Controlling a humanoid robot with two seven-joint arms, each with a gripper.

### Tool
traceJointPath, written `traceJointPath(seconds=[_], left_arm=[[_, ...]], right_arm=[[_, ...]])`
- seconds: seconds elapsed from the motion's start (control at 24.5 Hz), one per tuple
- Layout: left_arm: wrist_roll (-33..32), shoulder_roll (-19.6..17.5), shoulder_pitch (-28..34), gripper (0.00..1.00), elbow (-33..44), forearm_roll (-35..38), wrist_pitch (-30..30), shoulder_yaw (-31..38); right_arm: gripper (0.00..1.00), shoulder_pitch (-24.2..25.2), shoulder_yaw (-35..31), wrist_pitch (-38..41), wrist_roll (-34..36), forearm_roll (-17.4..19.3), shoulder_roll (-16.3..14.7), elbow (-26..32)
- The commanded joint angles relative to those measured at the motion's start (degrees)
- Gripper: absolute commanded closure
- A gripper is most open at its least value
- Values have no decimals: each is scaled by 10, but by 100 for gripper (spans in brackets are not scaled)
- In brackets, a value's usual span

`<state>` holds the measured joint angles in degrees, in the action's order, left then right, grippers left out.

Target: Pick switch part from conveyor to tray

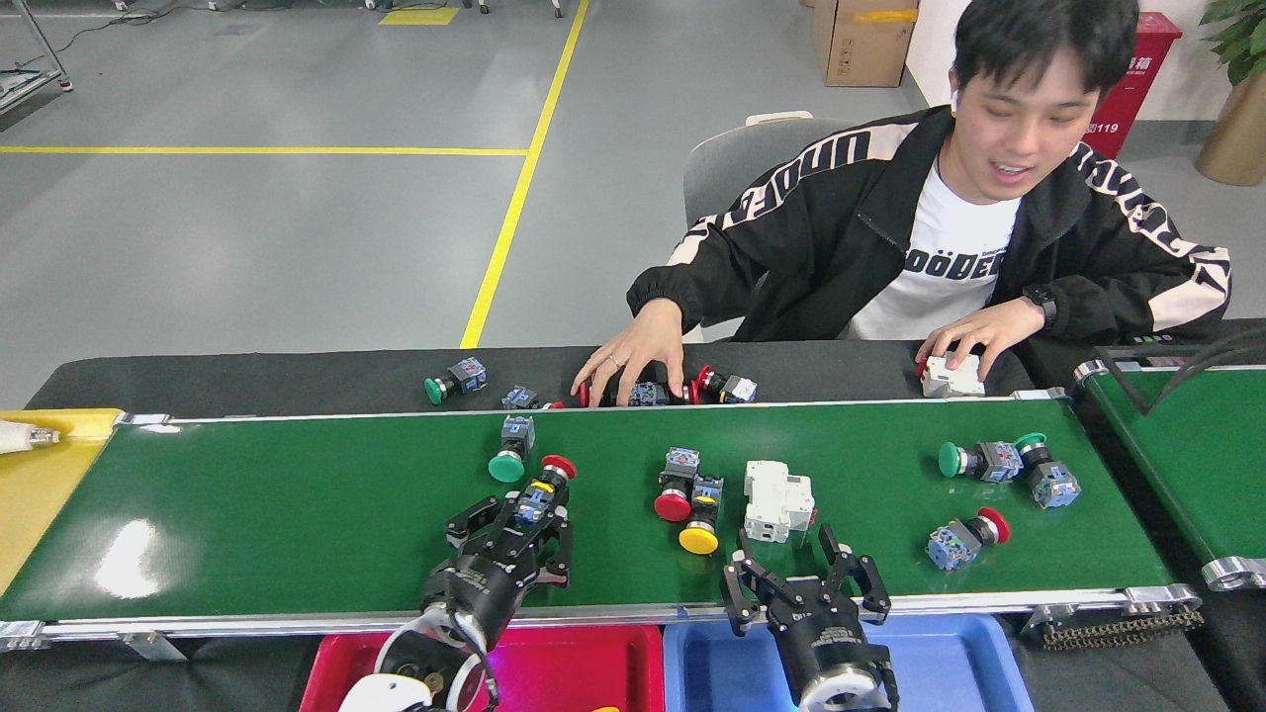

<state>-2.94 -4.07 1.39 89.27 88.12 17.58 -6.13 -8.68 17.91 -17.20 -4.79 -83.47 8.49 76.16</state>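
Nearest edge: glossy red plastic tray (584, 663) at left, blue plastic tray (949, 663) at right, both smooth-walled and partly hidden by the arms.

Left pincer (522, 524): black, angular fingers closing around a red-capped switch part (546, 485) lying on the conveyor (247, 504); whether the fingers touch it cannot be told.

Right pincer (803, 574): released, prongs spread over the near rail, just short of a white boxy breaker (778, 499).

Conveyor surface: flat dark-green belt, slight sheen, silver metal side rails. Also seen on it: a green mushroom-cap switch (511, 450) just beyond the left pincer; a red-cap and yellow-cap pair (687, 489) side by side at centre; a green-capped cluster (1004, 465) far right; a red-capped one (964, 537) nearer, right.

Beyond the belt: black matte bench (247, 381) strip carrying more switches (455, 379). A person's hand (633, 358) rests over some of them; the other hand (974, 331) is on a white block.
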Motion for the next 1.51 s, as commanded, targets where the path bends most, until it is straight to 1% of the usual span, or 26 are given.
traceJointPath(seconds=[0.0,0.08,0.12,0.16,0.2,0.25,0.29,0.33,0.37,0.45,0.53,0.57,0.61,0.65,0.69,0.78,0.86,0.9,0.98,1.06,1.18,1.27,1.31,1.35,1.39,1.47], left_arm=[[4,-19,46,93,62,-6,48,23],[16,-34,96,88,90,-1,82,38],[21,-43,109,83,92,1,87,37],[22,-52,117,74,92,7,86,37],[22,-57,121,63,92,13,86,38],[23,-60,122,45,90,18,86,38],[23,-60,123,30,90,24,86,38],[23,-62,125,9,89,25,87,38],[24,-64,129,0,90,25,88,39],[24,-66,134,0,93,22,89,48],[24,-58,143,0,96,21,88,65],[24,-53,145,0,97,18,84,81],[23,-38,146,0,96,11,83,107],[19,-13,145,0,96,5,79,135],[16,17,143,0,96,2,73,166],[9,64,136,0,96,2,61,223],[1,85,134,0,96,1,43,266],[-2,90,132,0,96,1,22,284],[-20,91,128,0,96,-19,-19,287],[-29,85,129,0,95,-51,-27,287],[-25,83,131,0,99,-51,-26,284],[-24,79,133,0,109,-50,-25,280],[-23,78,136,0,120,-49,-25,271],[-23,78,136,0,125,-48,-25,258],[-23,75,136,0,125,-39,-26,241],[-23,71,135,0,124,-11,-26,212]], right_arm=[[4,-27,5,-26,2,3,5,-23],[6,-46,7,-29,1,6,5,-44],[12,-50,8,-29,1,10,5,-49],[24,-52,7,-23,1,16,5,-49],[33,-53,7,-20,2,20,3,-49],[42,-54,7,-15,0,22,0,-48],[50,-54,8,-6,1,23,-1,-48],[55,-54,7,2,0,23,-2,-47],[57,-52,7,11,0,23,-2,-44],[57,-46,7,27,0,23,-2,-29],[57,-26,4,56,-1,25,-20,21],[56,-1,3,82,-5,32,-38,60],[53,30,3,133,-21,54,-71,106],[53,50,1,191,-30,77,-104,132],[52,60,0,248,-32,103,-134,152],[51,74,-7,343,-31,152,-175,178],[50,97,-20,398,-29,170,-198,191],[49,116,-31,430,-24,174,-208,197],[49,160,-73,506,-9,176,-223,204],[49,214,-130,610,8,180,-228,215],[49,276,-238,622,12,182,-221,223],[46,296,-277,622,12,182,-216,221],[37,299,-284,622,11,181,-209,220],[22,299,-286,622,8,181,-196,220],[11,300,-287,622,4,181,-182,220],[8,300,-292,622,-6,180,-172,219]])
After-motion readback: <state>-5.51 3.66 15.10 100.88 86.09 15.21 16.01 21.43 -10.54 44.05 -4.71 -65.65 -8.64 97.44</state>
